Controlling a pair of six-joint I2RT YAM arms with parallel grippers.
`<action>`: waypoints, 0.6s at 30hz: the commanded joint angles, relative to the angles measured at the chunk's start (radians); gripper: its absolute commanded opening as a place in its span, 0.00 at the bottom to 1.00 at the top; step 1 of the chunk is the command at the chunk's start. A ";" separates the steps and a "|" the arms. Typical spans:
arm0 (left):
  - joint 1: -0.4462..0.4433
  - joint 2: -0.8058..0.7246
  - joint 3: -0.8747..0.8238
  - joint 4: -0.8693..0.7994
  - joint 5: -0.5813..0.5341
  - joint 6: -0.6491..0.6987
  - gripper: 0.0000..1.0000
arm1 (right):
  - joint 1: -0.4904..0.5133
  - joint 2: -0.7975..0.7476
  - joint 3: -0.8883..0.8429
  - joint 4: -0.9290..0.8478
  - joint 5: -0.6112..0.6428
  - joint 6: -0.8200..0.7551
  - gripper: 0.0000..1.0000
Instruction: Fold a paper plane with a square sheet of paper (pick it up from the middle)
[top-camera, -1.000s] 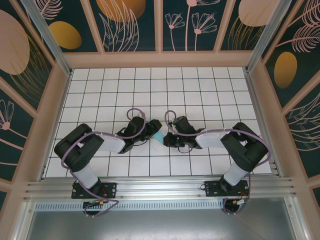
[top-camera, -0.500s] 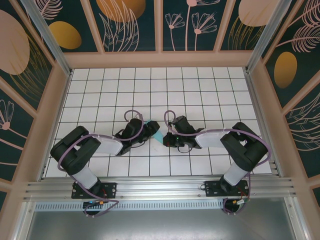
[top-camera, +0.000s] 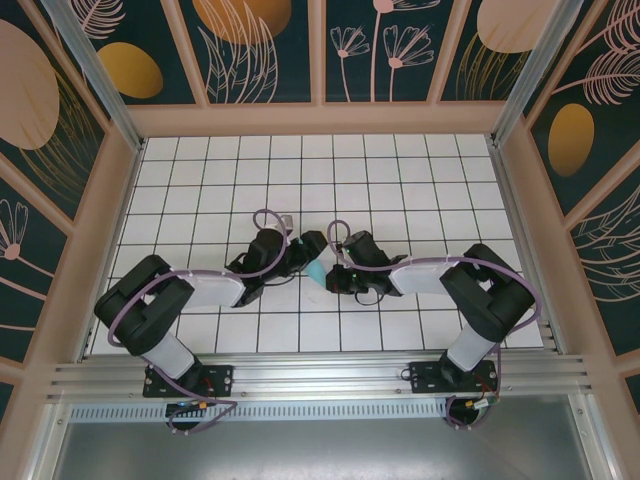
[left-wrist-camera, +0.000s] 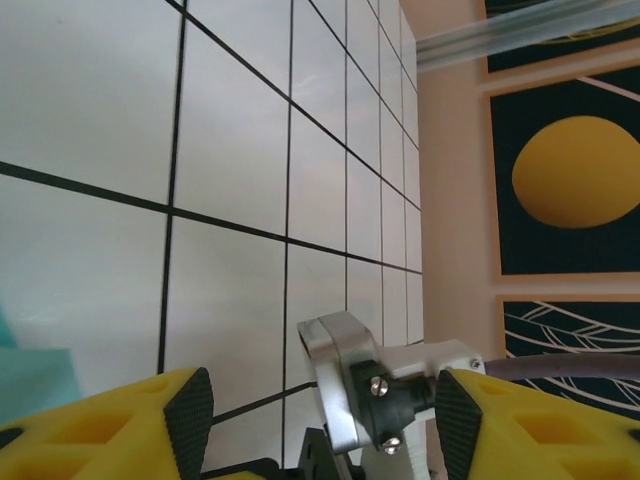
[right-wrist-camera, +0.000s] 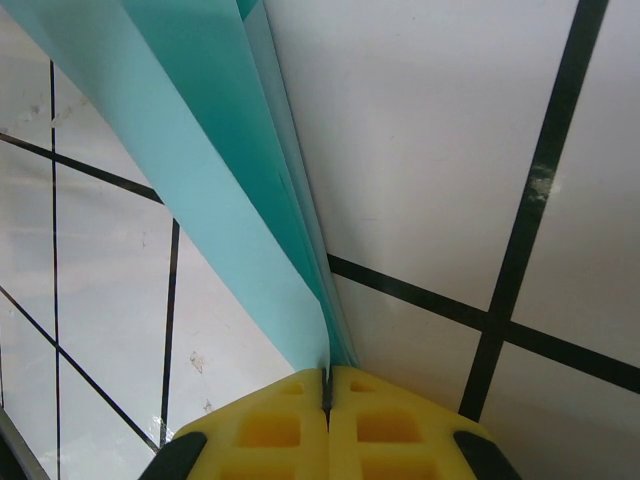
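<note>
Near the centre of the top view: two arms bent inward over the white grid table (top-camera: 400, 170), wrists almost meeting.
Paper (top-camera: 316, 271): light turquoise; small patch between the two wrists in the top view, touching the tip of the right gripper (top-camera: 330, 274).
Paper, right wrist view (right-wrist-camera: 210, 150): folded into several layers, fanning from the bottom centre toward the upper left of the frame.
Right gripper, wrist view (right-wrist-camera: 328, 395): yellow pads (right-wrist-camera: 270, 430) pressed together at the bottom centre, clamped on the folded edge of the paper.
Left gripper (top-camera: 308, 243): just upper left of the paper in the top view.
Left gripper, wrist view (left-wrist-camera: 322, 410): jaws moderately wide, nothing held; yellow fingers (left-wrist-camera: 110, 430) in the lower corners of the frame.
Paper, left wrist view (left-wrist-camera: 30, 370): pale corner at the lower left edge, just above the left-hand finger; contact unclear.
Silver bracket (left-wrist-camera: 345, 370): lower centre of the left wrist view, between the fingers, with screws.
Wall panel (left-wrist-camera: 580, 170): right side of the left wrist view, dark with an orange oval.
</note>
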 joint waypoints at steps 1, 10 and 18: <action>0.004 0.065 0.025 0.019 0.006 0.009 0.63 | 0.009 0.041 -0.010 -0.079 0.033 -0.013 0.00; 0.008 0.183 -0.002 0.064 -0.073 -0.007 0.62 | 0.009 0.042 -0.017 -0.069 0.022 -0.010 0.00; 0.009 0.129 0.019 0.077 -0.018 0.068 0.68 | 0.008 0.046 -0.020 -0.065 0.020 -0.001 0.00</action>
